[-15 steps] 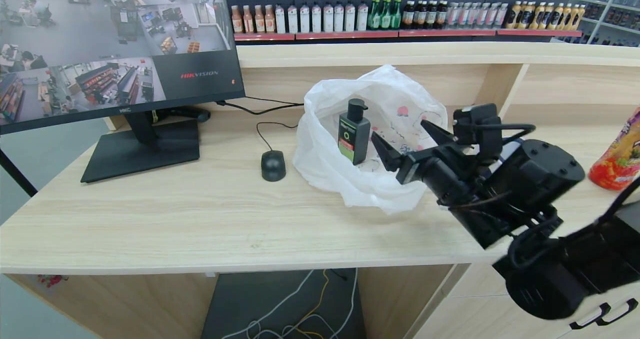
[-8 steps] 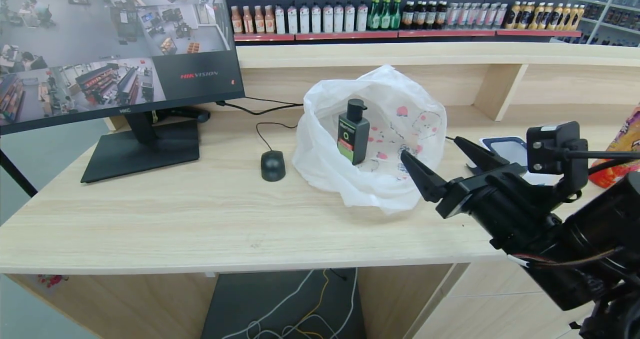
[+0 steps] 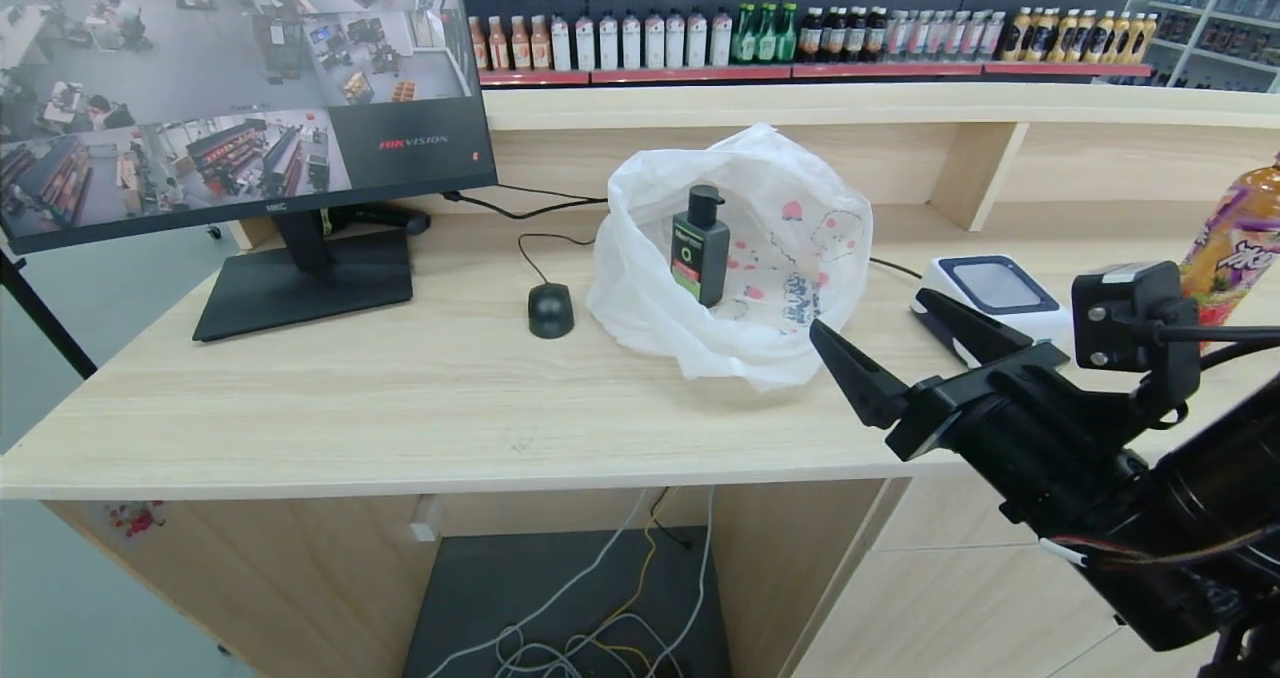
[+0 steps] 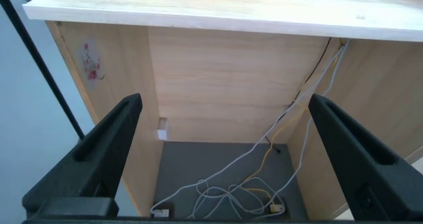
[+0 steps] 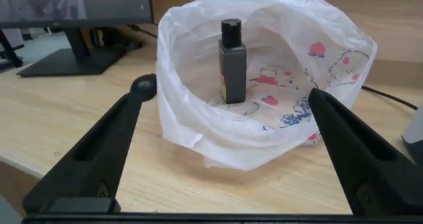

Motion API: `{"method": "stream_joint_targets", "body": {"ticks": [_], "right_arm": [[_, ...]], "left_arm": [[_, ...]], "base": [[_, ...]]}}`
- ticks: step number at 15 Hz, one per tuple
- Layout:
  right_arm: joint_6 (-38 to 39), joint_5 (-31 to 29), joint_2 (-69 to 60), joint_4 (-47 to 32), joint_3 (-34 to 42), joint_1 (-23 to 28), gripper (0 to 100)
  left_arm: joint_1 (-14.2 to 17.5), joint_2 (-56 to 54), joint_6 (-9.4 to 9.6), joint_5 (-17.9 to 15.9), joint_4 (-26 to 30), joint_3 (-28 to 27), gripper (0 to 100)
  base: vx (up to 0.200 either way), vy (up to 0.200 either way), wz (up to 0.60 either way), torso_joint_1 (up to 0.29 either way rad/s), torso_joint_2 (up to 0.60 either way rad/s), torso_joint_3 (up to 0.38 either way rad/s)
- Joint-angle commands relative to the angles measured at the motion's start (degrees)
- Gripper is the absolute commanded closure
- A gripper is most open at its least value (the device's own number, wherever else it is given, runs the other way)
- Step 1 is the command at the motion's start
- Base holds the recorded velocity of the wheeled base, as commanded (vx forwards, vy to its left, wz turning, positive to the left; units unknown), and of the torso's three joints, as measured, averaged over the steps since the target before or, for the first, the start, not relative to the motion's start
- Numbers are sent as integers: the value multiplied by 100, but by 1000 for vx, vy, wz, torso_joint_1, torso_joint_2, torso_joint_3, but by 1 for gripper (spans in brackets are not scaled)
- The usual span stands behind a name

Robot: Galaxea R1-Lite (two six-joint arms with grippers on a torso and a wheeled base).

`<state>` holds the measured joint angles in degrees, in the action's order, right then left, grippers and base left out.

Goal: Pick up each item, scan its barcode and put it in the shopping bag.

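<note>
A white shopping bag [image 3: 760, 258] [image 5: 264, 128] stands open on the wooden counter [image 3: 400, 398], with a black pump bottle [image 3: 699, 246] [image 5: 232, 62] upright inside it. My right gripper [image 3: 905, 343] hovers open and empty just right of the bag, near the counter's front edge. A white barcode scanner [image 3: 990, 293] lies to the right of the bag, behind the gripper. An orange drink bottle [image 3: 1230, 243] stands at the far right. My left gripper [image 4: 225, 151] is open in front of the counter's edge, facing the cabinet front and loose cables.
A monitor [image 3: 230, 98] on its stand occupies the counter's left back. A black mouse [image 3: 550, 310] lies between the monitor and the bag. A raised wooden ledge [image 3: 850, 108] runs behind, with shelves of bottles [image 3: 800, 33] beyond. Cables [image 3: 600, 618] hang under the counter.
My right gripper has pulled back out of the bag toward the right and front, staying open. The bottle stays in the bag. The head camera has shifted, and more of the scanner is in view.
</note>
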<state>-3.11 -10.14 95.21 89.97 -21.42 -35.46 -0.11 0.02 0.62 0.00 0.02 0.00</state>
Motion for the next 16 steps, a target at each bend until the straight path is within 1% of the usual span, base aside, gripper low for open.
{"method": "stream_joint_targets", "body": {"ticks": [1, 2, 5, 7, 11, 13, 16], "right_arm": [[3, 12, 15, 3, -29, -5, 0], [3, 12, 6, 3, -64, -5, 0], [3, 12, -11, 3, -196, -5, 0], [3, 12, -2, 3, -161, -22, 0], [-14, 12, 59, 3, -196, -48, 0], [-14, 12, 59, 3, -196, -92, 0], [-41, 12, 68, 3, -249, -180, 0]], "left_arm": [[2, -2, -9, 0, -2, 0, 0], [2, -2, -27, 0, -2, 0, 0], [2, -2, 8, -9, 6, 0, 0], [11, -2, -27, 0, 6, 0, 0], [11, -2, -27, 0, 6, 0, 0], [11, -2, -71, 0, -2, 0, 0], [11, -2, -53, 0, 6, 0, 0]], "base": [[0, 0, 0, 0, 0, 0], [0, 0, 0, 0, 0, 0], [0, -200, 0, 2, 1, 2], [0, -200, 0, 12, 10, -2], [0, -200, 0, 4, 10, 0], [0, -200, 0, 2, 5, 5], [0, -200, 0, 2, 7, -2]]}}
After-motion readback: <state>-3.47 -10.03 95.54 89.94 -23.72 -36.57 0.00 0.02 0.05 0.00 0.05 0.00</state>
